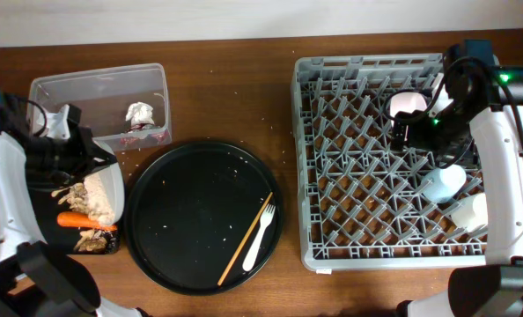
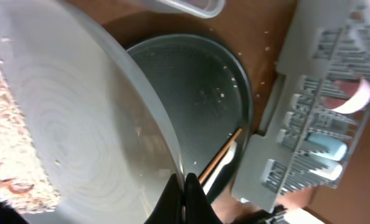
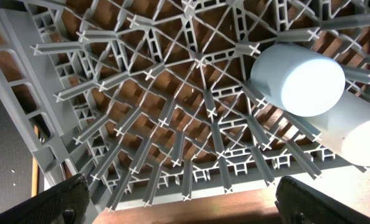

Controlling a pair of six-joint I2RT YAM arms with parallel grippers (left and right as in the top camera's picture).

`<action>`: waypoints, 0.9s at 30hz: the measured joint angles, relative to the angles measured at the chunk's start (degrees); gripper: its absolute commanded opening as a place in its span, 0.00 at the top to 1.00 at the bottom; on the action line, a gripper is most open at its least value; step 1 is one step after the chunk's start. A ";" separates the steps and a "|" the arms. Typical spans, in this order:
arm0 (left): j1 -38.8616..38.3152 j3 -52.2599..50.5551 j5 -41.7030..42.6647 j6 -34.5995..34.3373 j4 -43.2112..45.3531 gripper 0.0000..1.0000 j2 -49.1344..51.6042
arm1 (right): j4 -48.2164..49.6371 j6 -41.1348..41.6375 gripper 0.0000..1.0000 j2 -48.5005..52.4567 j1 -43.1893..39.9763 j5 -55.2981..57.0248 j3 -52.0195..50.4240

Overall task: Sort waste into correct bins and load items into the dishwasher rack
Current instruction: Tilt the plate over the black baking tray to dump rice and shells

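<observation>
My left gripper [image 2: 184, 199] is shut on the rim of the white plate [image 2: 79, 137], held tilted over the shallow black tray [image 1: 114, 246] at the far left. Beige scraps [image 1: 92, 199] cling to the plate; an orange carrot piece [image 1: 81, 220] lies in the tray. The clear tub [image 1: 68, 86] holds the paper wad [image 1: 139, 113]. The white fork [image 1: 260, 233] and the chopstick [image 1: 244, 242] lie on the round black tray [image 1: 182, 202]. My right gripper [image 3: 182, 199] is open and empty above the grey rack [image 1: 332, 257], which holds a bowl [image 1: 408, 104], a light blue cup [image 3: 297, 78] and a small white cup [image 3: 359, 134].
The rack fills the right side of the wooden table, its pegs standing upright under my right gripper. The round black tray has crumbs on it. My left arm [image 1: 6, 167] covers much of the black tray.
</observation>
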 measured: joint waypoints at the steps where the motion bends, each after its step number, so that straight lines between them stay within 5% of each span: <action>1: 0.79 0.00 1.27 1.11 -0.07 0.99 0.00 | -0.11 0.00 0.02 0.00 0.00 0.00 0.00; 18: 17.46 -8.87 29.31 24.11 -8.13 1.00 -0.09 | -0.48 0.00 0.02 0.00 0.00 0.02 0.00; 27: 17.46 -8.87 31.91 27.23 -8.85 1.00 -0.11 | -0.50 0.02 0.02 0.00 0.00 0.00 0.00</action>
